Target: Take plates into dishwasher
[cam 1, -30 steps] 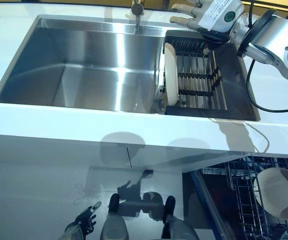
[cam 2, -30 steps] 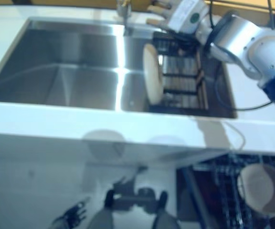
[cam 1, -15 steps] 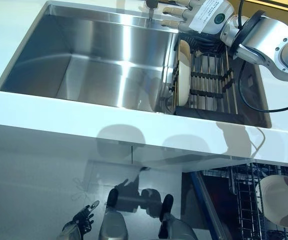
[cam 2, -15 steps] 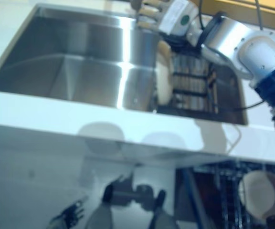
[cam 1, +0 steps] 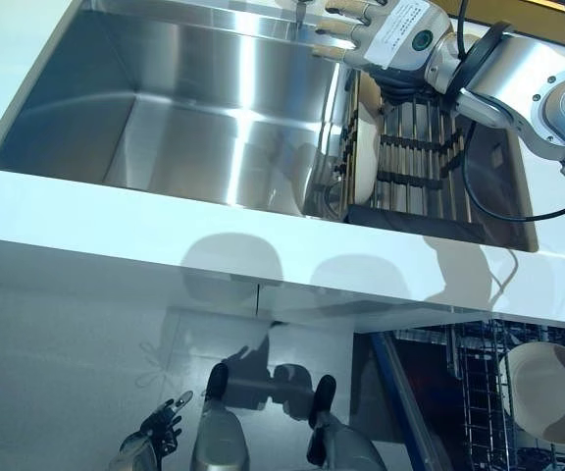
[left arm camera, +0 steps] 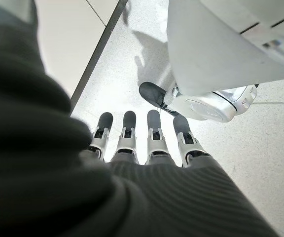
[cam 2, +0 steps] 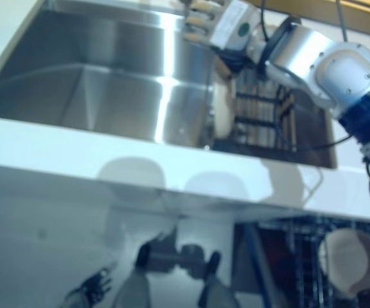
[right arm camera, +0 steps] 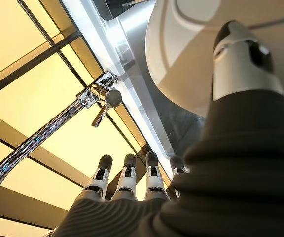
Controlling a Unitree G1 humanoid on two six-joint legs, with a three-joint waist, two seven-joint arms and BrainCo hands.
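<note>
A cream plate (cam 1: 365, 140) stands on edge at the left end of the black drying rack (cam 1: 422, 162) set in the steel sink (cam 1: 194, 108). My right hand (cam 1: 373, 26) hovers just above and behind the plate's top edge, fingers straight and spread, open and touching nothing. Its wrist view shows the plate (right arm camera: 191, 54) close beneath the thumb (right arm camera: 243, 57). My left hand (cam 1: 151, 439) hangs low near the floor, fingers relaxed, empty. A second cream plate (cam 1: 553, 391) stands in the wire basket of the open dishwasher (cam 1: 479, 392) at lower right.
The white counter (cam 1: 165, 250) runs across in front of the sink. A chrome tap (right arm camera: 90, 106) rises at the sink's back rim, close to my right hand. The dishwasher's rack sits pulled out under the counter at right.
My right hand has slid left along the rack's far end until it is over the upright plate. The head camera has shifted too. The left hand stays down.
</note>
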